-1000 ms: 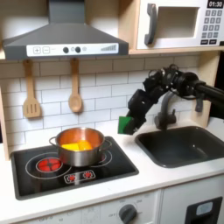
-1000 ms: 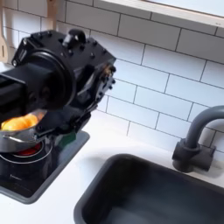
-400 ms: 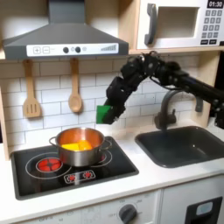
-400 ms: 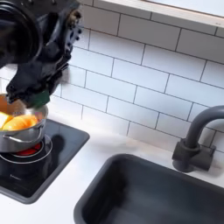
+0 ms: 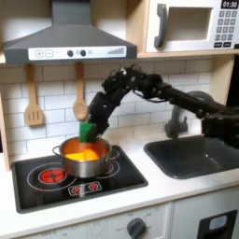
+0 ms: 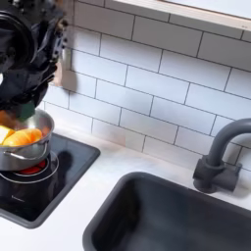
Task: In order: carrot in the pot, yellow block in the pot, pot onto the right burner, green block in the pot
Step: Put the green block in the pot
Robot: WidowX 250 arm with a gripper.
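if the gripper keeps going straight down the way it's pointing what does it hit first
Most likely the pot and its orange and yellow contents: the gripper, shut on the green block, hangs just above the rim in the first exterior view. Depth is uncertain.

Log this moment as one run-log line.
gripper: shut on green block | over pot | pot on right burner | block not released
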